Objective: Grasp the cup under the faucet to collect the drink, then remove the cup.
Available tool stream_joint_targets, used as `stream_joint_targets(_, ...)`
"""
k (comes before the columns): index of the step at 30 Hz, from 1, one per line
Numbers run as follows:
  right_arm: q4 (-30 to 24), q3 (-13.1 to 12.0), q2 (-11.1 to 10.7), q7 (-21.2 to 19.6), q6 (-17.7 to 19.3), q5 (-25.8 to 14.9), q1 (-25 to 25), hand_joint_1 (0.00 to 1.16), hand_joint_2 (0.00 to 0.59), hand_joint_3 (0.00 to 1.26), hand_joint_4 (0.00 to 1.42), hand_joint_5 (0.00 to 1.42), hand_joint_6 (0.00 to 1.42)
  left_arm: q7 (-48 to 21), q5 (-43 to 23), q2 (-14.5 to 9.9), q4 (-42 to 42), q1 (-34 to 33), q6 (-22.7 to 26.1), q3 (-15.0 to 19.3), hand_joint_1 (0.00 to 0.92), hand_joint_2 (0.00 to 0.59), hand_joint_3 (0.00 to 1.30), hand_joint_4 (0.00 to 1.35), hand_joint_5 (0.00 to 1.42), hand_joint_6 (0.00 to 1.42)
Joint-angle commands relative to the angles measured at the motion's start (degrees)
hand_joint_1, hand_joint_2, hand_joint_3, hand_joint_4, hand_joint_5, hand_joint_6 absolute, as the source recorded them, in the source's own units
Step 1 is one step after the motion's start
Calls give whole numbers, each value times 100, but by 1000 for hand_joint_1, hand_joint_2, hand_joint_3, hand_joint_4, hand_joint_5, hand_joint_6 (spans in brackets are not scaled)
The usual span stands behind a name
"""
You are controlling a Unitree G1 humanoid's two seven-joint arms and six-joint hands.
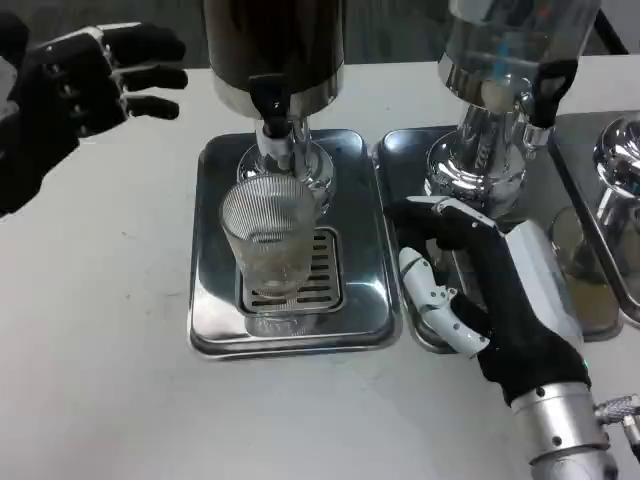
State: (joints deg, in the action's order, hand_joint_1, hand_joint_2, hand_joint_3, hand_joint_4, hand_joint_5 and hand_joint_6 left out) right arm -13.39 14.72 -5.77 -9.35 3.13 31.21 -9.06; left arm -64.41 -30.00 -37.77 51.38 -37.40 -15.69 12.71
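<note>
My right hand, lower right of the frame, lies with fingers spread and nothing in them, over the edge of the neighbouring steel tray. The ribbed glass cup stands upright at frame centre on the grille of its own drip tray, directly below the black faucet of the dark dispenser; it lies just to the left of this hand, its long axis vertical. My left hand, upper left of the frame, hangs raised above the white table, fingers loosely parted, empty, well apart from the cup. The right hand is the nearer of the two, but I judge a sideways reach rightward by the left hand, toward the dark dispenser, is the move that comes next. Another dispenser stands at upper right.
</note>
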Motion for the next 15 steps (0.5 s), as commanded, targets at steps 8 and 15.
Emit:
stream_joint_targets(8,158,30,48,-44,19,-4,-20,343,461,438,371,372,356,-1177,298,-97,1021,-1230,1446,195,0,57,310,164,179,207)
stream_joint_targets(15,209,57,109,-63,29,-17,-25,343,461,441,370,372,354,-1199,545,80,1385,-1554,1591,212,0,57,296,151,168,186)
